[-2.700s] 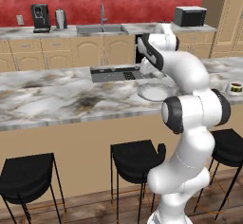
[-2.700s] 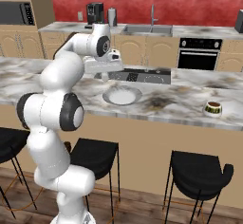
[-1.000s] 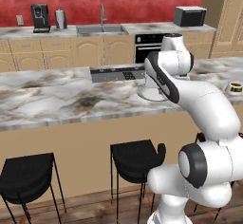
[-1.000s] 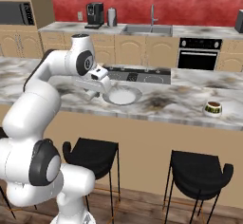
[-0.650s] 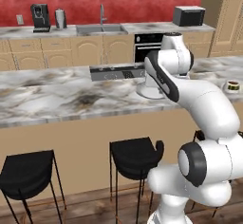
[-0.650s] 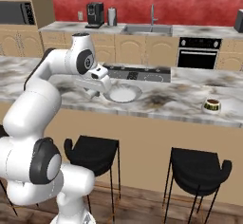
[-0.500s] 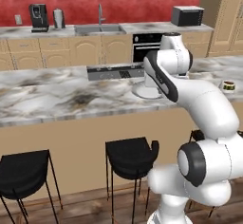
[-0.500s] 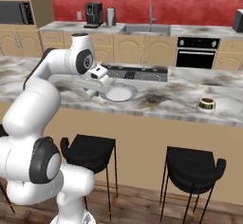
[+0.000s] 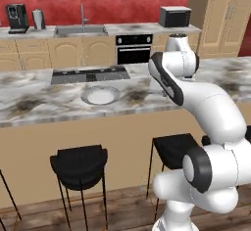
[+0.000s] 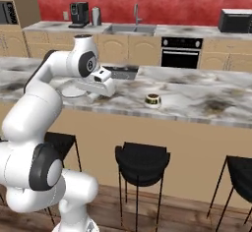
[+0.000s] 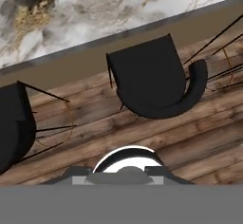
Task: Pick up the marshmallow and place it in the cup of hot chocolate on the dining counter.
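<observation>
The cup of hot chocolate (image 10: 153, 100), small with dark liquid, stands on the marble dining counter (image 10: 197, 101) to the right of my hand. My gripper (image 10: 94, 94) hangs in front of the counter's near edge, between the white-grey plate (image 10: 69, 94) and the cup. Its fingers are too small and too hidden to tell how they stand. The marshmallow is hidden or out of view, and the plate (image 9: 100, 96) looks bare in the left base view. The hand view looks down past the dining counter (image 11: 95, 9) edge onto a stool and the floor.
Black stools (image 9: 78, 159) (image 10: 142, 159) (image 11: 147, 80) stand along the counter's tan front on a wooden floor. A dark cooktop (image 9: 88, 74) is set into the counter behind the plate. The back wall has a sink (image 9: 81, 29), an oven (image 10: 181, 53) and a microwave (image 9: 174, 16).
The whole picture has slid left in both base views, so the base has driven to the right along the counter. The arm keeps about the same pose. The cup now stands closer to my hand.
</observation>
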Robot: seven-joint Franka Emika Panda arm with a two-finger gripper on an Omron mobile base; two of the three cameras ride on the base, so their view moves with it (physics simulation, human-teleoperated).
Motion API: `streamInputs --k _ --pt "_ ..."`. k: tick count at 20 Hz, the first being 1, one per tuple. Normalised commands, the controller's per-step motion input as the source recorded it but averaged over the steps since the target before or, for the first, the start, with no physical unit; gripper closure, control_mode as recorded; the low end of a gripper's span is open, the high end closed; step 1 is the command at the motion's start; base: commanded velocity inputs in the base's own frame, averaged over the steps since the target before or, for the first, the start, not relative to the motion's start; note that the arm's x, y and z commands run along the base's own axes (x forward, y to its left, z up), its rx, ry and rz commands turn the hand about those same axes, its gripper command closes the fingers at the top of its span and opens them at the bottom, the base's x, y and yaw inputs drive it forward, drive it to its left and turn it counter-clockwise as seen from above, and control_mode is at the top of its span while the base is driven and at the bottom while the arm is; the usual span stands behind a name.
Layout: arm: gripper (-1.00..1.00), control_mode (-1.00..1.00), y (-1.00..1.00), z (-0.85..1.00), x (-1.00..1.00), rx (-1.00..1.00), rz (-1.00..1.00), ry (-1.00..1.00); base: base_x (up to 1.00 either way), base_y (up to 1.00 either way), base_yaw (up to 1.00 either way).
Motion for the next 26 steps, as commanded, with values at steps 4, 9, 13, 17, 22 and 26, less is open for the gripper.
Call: streamInputs --k 4,9,13,17,22,26 --pt "1.00 1.00 0.00 0.00 0.00 0.00 0.00 0.00 0.00 -0.87 0.00" --pt "1.00 1.00 0.00 0.00 0.00 0.00 0.00 0.00 0.28 -0.19 0.00" --pt "1.00 1.00 0.00 0.00 0.00 0.00 0.00 0.00 0.62 0.00 -0.01" --pt "1.00 1.00 0.00 0.00 0.00 0.00 0.00 0.00 0.82 0.00 -0.01" --pt "1.00 1.00 0.00 0.00 0.00 0.00 0.00 0.00 0.53 0.00 0.00" --pt "1.00 1.00 0.00 0.00 0.00 0.00 0.00 0.00 0.20 -0.03 0.00"
